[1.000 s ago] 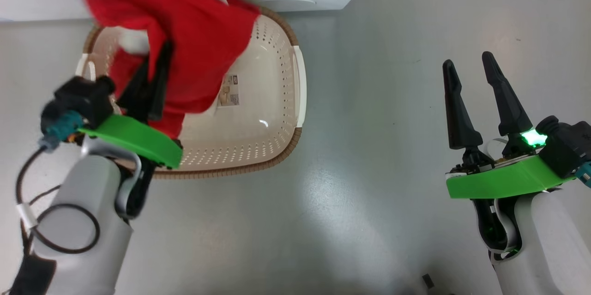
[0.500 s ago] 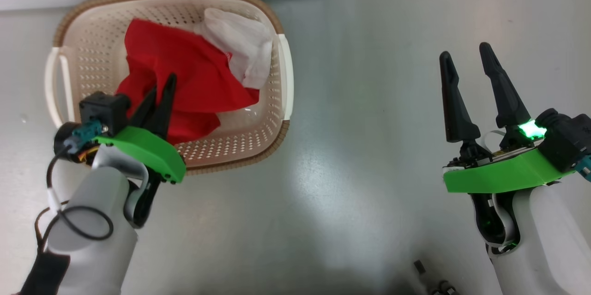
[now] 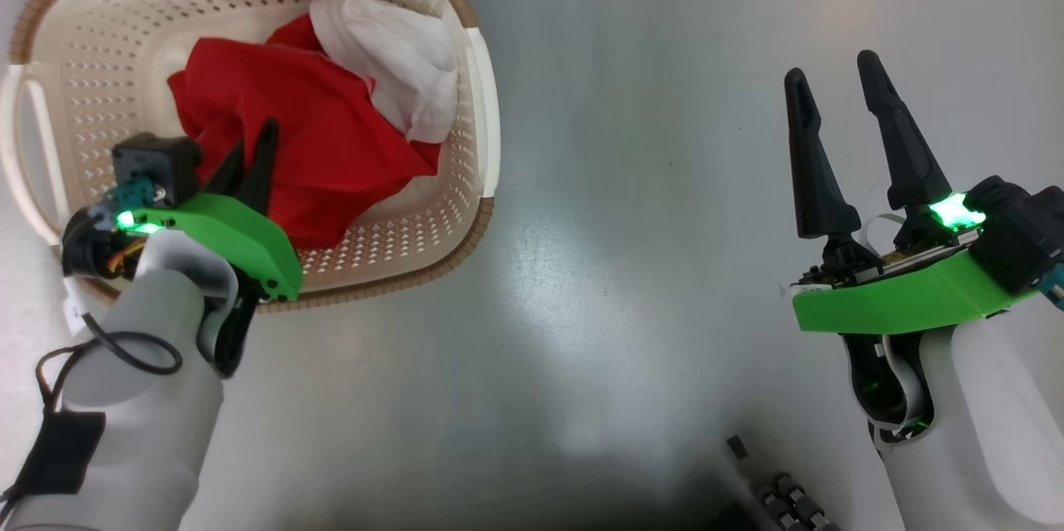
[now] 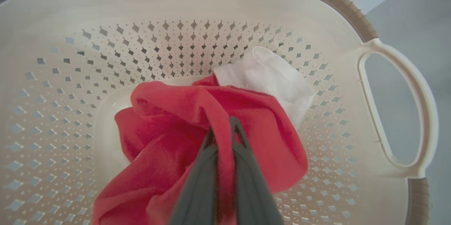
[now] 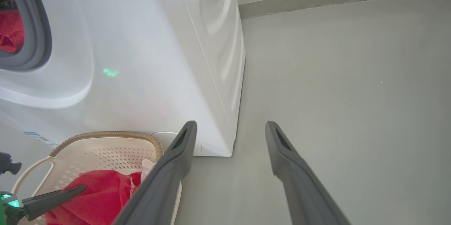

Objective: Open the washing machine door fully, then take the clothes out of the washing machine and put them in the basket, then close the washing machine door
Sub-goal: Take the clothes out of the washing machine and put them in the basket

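**While the left fingers pinch the red shirt, any lift drags it back out**

Since the washing machine (image 5: pixel 141 59) is the biggest thing here, I start with it. Inside its grey seal (image 5: pixel 38 42) a patch of red (image 5: pixel 10 31) shows, and I cannot tell whether that is another garment or a reflection. If I count the drum as emptied and it is not, the door gets closed on laundry.

Next comes the basket (image 3: pixel 391 286), which sits on the grey floor (image 3: pixel 623 265) just in front of the machine. It looks light to me, and my left arm reaches in over its near rim. A careless pull-back could clip that rim and slide or tip the basket.

Then the clothes. The red polo shirt (image 3: pixel 332 140) lies heaped inside the basket, with the white cloth (image 3: pixel 399 66) touching its far right side, and both are within the walls. My left gripper (image 4: pixel 222 130) is all but shut, with a fold of the shirt clamped between its fingers. If I raise that arm before the jaws part, the shirt comes up with it. It would likely carry the white cloth along or drape over the rim. Even with the jaws open, the soft knit might snag on a fingertip.

My right gripper (image 3: pixel 831 67) stands wide and empty over bare floor, well apart from the basket, so I expect little trouble there.
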Tool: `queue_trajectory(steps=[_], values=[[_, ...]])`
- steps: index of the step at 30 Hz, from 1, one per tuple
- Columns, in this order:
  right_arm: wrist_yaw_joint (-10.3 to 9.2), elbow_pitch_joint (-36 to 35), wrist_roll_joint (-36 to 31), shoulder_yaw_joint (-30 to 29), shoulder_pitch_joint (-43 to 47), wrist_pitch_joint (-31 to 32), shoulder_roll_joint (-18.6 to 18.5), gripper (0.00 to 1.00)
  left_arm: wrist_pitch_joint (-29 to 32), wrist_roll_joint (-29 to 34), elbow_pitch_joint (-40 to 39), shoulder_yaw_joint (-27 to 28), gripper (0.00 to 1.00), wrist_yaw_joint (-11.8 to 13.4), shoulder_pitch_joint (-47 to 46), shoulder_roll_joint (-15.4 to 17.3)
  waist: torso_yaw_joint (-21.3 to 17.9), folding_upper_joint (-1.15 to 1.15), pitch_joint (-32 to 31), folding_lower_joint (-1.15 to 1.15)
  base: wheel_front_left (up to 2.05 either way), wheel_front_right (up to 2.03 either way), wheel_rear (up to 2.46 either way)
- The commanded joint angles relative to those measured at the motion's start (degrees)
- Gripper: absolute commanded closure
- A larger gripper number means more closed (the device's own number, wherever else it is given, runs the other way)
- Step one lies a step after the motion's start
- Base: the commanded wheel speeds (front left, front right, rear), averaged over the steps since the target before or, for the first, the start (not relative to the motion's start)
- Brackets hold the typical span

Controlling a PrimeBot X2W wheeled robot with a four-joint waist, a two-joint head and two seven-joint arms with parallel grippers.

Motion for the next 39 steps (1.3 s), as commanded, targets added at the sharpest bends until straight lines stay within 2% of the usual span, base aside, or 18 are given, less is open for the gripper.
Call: queue_trajectory(steps=[1, 3, 6, 7, 8, 18, 39], values=[[0.42, -1.43, 1.36, 1.09, 0.87, -0.37, 0.14, 0.0, -0.29, -0.58, 0.42, 1.37, 0.96, -0.31, -0.11, 2.04, -0.37, 0.0, 0.59, 0.0, 0.0, 0.0, 0.0], [0.42, -1.43, 1.43, 1.03, 0.79, -0.37, 0.14, 0.0, -0.29, -0.65, 1.03, 1.38, 0.83, -0.31, -0.5, 2.06, -0.37, 0.0, 0.71, 0.0, 0.0, 0.0, 0.0], [0.42, -1.29, 1.49, 0.92, 0.77, -0.37, 0.14, 0.0, -0.29, -0.76, 1.39, 1.53, 0.51, -0.31, -0.7, 2.0, -0.24, 0.0, 0.52, 0.0, 0.0, 0.0, 0.0], [0.42, -1.21, 1.48, 0.9, 0.79, -0.37, 0.14, 0.0, -0.29, -0.77, 1.44, 1.7, 0.08, -0.31, -0.64, 1.98, -0.17, 0.0, 0.33, 0.0, 0.0, 0.0, 0.0], [0.42, -1.12, 1.46, 0.91, 0.86, -0.37, 0.14, 0.0, -0.29, -0.76, 1.49, 1.89, 0.0, -0.31, -0.5, 1.95, -0.13, 0.0, 0.08, 0.0, 0.0, 0.0, 0.0], [0.42, 0.06, 0.69, 0.65, 2.01, -0.37, 0.14, 0.0, -0.29, -0.7, -0.83, 4.94, 0.0, -0.31, 3.26, 1.05, 0.52, 0.0, -4.81, 0.0, 0.0, 0.0, 0.0], [0.42, 3.52, -2.19, -0.51, 10.5, -0.37, 0.14, 0.0, -0.29, 6.43, -14.69, 16.11, 0.0, -0.31, 19.72, -2.18, 3.52, 0.0, -24.31, 0.0, 0.0, 0.0, 0.0]])
